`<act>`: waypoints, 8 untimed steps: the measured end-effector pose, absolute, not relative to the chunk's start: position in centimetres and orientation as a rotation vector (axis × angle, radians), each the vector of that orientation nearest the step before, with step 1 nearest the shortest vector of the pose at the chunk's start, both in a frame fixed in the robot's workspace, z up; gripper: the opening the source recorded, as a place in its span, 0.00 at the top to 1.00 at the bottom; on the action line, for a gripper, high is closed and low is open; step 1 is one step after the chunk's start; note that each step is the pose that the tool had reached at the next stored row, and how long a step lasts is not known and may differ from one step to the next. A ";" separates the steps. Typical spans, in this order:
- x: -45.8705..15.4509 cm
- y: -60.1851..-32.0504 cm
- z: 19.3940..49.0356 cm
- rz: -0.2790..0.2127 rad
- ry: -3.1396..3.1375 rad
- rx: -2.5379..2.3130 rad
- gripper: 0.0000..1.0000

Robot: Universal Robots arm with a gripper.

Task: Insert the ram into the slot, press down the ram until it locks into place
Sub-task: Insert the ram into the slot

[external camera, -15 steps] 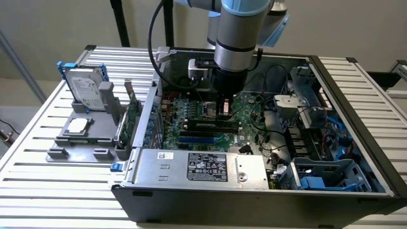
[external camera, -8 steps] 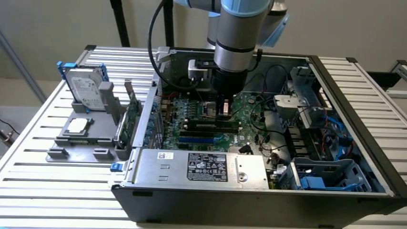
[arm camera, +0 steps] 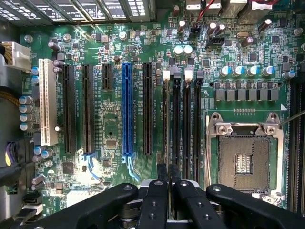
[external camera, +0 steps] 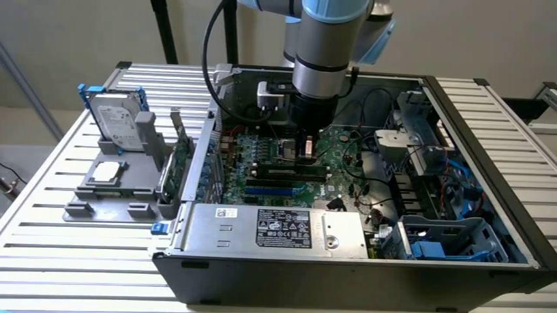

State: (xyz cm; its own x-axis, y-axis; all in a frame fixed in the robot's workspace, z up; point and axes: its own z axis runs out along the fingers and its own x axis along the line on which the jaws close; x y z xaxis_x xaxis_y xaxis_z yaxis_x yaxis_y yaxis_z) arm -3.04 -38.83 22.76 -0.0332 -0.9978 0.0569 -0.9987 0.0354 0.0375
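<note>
The tabletop [external camera: 44, 222] is pale ribbed metal, a bit shiny. The computer case [external camera: 348, 280] is dark grey metal, dull and smooth. Inside it, the green board [arm camera: 109, 114] looks hard and glossy. The long black slots [arm camera: 186, 119] are smooth plastic, and so are the blue slot [arm camera: 127, 109] and the white slot [arm camera: 47, 102]. The square socket [arm camera: 248, 129] has a bright, shiny metal frame. The tool [arm camera: 168, 167] is black and matt. The arm [external camera: 324, 52] is smooth silver metal with pale blue plastic caps. The holder [external camera: 113, 186] on the exterior view's left is dull grey plastic.

Exterior view looks down from afar, wrist view hovers close; both share the motherboard [external camera: 335, 147] [arm camera: 112, 119].
</note>
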 end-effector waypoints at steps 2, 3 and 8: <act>-3.0 -38.8 22.6 0.020 -2.211 2.136 0.87; -3.1 -38.8 22.6 0.020 -2.211 2.136 0.87; -3.1 -38.8 22.8 0.021 -2.211 2.136 0.80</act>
